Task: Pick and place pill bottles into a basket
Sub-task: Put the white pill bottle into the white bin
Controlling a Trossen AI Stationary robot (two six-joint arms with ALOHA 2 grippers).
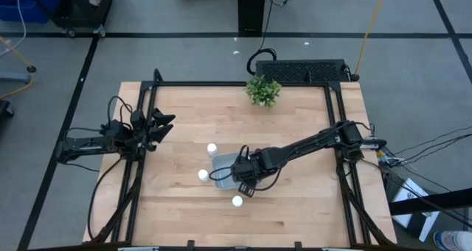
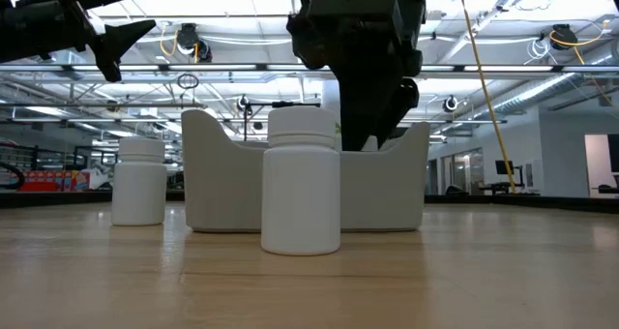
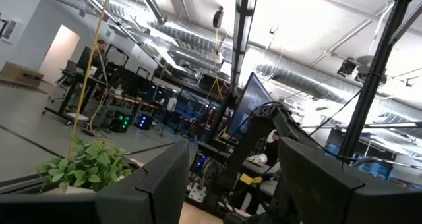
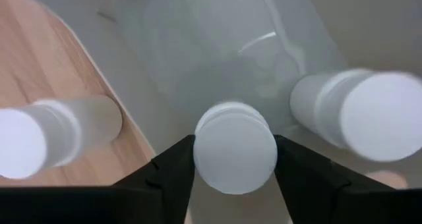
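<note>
The wooden tabletop [image 1: 295, 199] carries a pale basket [image 1: 223, 164] near its middle. The right tool [image 4: 234, 159] hangs over the basket, clenched on a white bottle [image 4: 235, 146]. Three more bottles [image 1: 212, 149] stand on the wood just beside the basket. The left tool [image 1: 164, 125] waits released near the left edge.

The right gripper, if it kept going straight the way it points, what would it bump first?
The right gripper, shut on a pill bottle, points down into the basket. That bottle would probably meet the basket floor first; depth is unclear.
</note>
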